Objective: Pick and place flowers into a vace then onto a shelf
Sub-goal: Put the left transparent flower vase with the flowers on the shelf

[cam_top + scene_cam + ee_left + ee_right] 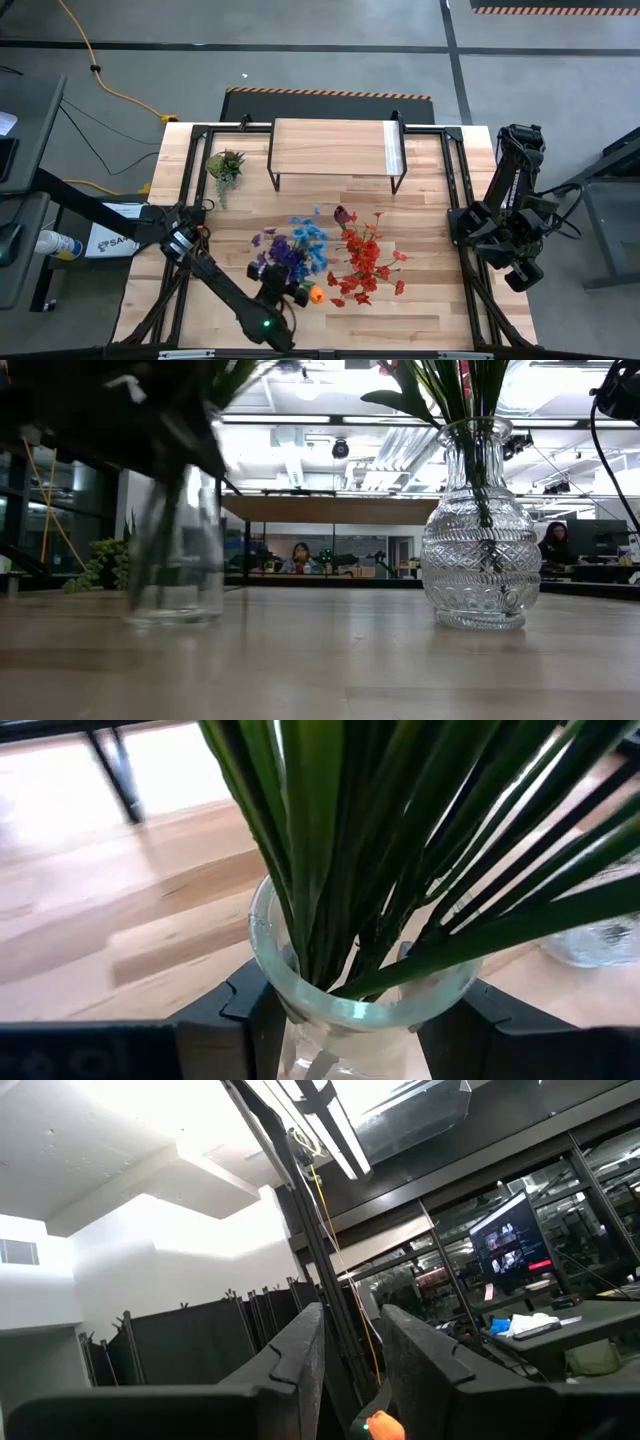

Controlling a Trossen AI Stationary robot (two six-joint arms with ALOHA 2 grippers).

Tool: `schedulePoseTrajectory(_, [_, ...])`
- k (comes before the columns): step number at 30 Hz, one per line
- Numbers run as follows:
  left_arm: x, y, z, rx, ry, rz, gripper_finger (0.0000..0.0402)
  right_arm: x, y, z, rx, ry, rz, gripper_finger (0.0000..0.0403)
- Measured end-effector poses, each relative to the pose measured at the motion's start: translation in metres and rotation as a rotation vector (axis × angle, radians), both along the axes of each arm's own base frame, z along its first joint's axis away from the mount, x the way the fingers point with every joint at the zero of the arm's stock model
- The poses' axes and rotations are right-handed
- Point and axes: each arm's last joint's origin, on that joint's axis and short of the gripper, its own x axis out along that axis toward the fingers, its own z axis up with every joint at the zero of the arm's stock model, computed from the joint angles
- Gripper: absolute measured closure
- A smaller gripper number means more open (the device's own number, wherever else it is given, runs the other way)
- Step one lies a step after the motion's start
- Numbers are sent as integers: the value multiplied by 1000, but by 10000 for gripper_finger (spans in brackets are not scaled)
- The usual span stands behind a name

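A plain glass vase (345, 1005) holds a bunch of green stems (380, 850) topped with blue and purple flowers (292, 252); one orange flower (315, 293) shows beside them. My left gripper (350, 1020) is shut on this vase, near the table's front. An ornate cut-glass vase (480, 550) stands on its foot to the right with the red flowers (365, 262) and a dark maroon tulip (342, 213). The shelf (335, 150) stands at the far side. My right gripper (352, 1340) is raised at the table's right edge, pointing up, open a little and holding nothing. My left gripper pinches the plain vase's neck (275, 995), just under the rim, between its two fingers (245, 1015). The fingers come in slanting downward from the table's near left side. The vase stays upright, stems rising from its mouth. Its base (175, 615) is at tabletop level; lifted or resting, I cannot tell.
A small spiky green potted plant (225, 165) stands at the far left beside the shelf. Black frame rails (455, 170) run along the table's sides. Bare wood lies between the vases and the shelf.
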Motion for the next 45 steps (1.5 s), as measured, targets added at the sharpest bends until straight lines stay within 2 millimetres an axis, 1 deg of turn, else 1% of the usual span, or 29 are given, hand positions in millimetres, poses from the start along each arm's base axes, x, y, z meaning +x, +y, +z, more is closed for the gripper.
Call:
schedulePoseTrajectory(2, [-7, -3, 1, -3, -3, 15, 192, 0, 0, 0, 0, 0, 0, 308])
schedulePoseTrajectory(6, [-13, -7, 1, -13, 12, 16, 192, 0, 0, 0, -3, 0, -2, 308])
schedulePoseTrajectory(18, [-14, -5, 2, -10, 29, 35, 192, 0, -1, 0, -1, -1, -6, 309])
schedulePoseTrajectory(21, [-15, -4, 5, -15, 27, 44, 192, 0, -1, 0, -1, -1, -7, 308])
schedulePoseTrajectory(26, [-19, 1, 24, 0, -20, 27, 192, 0, -1, 0, -1, -2, -6, 308])
schedulePoseTrajectory(30, [-20, 4, 40, 27, -97, -11, 192, 0, -1, 0, -1, -2, -7, 308])
schedulePoseTrajectory(39, [-28, 12, 72, 21, -102, -58, 192, 0, -1, 0, -2, -6, -4, 308])
schedulePoseTrajectory(45, [-34, 23, 98, 31, -129, -90, 193, 0, -1, 0, -3, -7, -3, 309])
